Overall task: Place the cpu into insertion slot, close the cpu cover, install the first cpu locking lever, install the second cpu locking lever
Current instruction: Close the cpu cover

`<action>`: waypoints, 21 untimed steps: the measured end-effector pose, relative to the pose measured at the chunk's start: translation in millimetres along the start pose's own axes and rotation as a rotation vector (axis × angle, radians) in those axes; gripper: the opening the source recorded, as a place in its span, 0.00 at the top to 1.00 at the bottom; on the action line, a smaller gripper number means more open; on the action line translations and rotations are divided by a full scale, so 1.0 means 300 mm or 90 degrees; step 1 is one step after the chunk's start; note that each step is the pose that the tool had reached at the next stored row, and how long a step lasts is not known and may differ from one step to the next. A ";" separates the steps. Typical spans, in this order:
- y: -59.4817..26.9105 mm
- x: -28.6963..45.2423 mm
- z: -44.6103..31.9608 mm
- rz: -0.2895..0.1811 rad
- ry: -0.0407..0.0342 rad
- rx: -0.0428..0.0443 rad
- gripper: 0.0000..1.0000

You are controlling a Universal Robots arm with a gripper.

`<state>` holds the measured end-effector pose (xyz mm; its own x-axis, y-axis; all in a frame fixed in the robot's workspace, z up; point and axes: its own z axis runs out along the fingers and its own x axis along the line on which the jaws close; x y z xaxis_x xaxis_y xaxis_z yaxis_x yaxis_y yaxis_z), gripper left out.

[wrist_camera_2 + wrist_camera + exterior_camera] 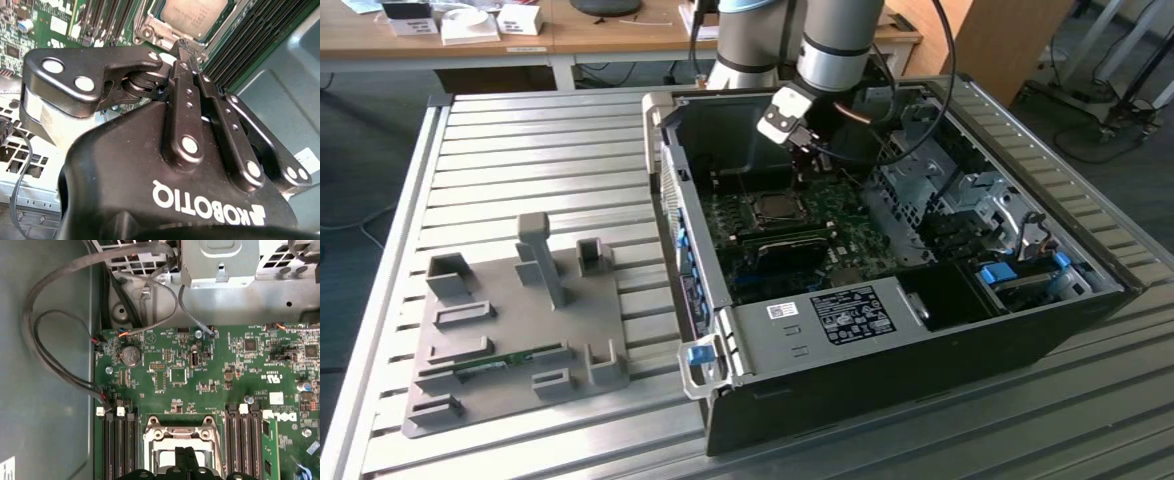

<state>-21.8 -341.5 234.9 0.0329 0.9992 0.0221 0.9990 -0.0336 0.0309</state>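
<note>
The cpu [192, 14] is seated in the slot [150, 426], mid-motherboard [200, 370], with the cover [155, 17] laid flat round it. The gripper [187, 47] is pressed together, tips parked just at the cover's edge.

Soft, even light fills the exterior view: the slatted table [520, 150] is bright, while the inside of the computer case [881, 380] lies in shade. In the second wrist view a pale sheen washes the cpu [192, 15], and the rivets of the gripper [186, 47] gleam. In the first wrist view the motherboard [200, 375] is evenly lit.
</note>
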 end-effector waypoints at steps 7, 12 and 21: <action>-0.051 -0.002 0.004 0.000 0.0000 -0.0002 0.89; -0.069 -0.002 0.005 0.000 -0.0001 -0.0002 0.89; -0.069 -0.002 0.005 -0.002 -0.0001 -0.0002 0.89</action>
<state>-42.5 -341.4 232.7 0.0299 0.9993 0.0219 0.9990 -0.0306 0.0312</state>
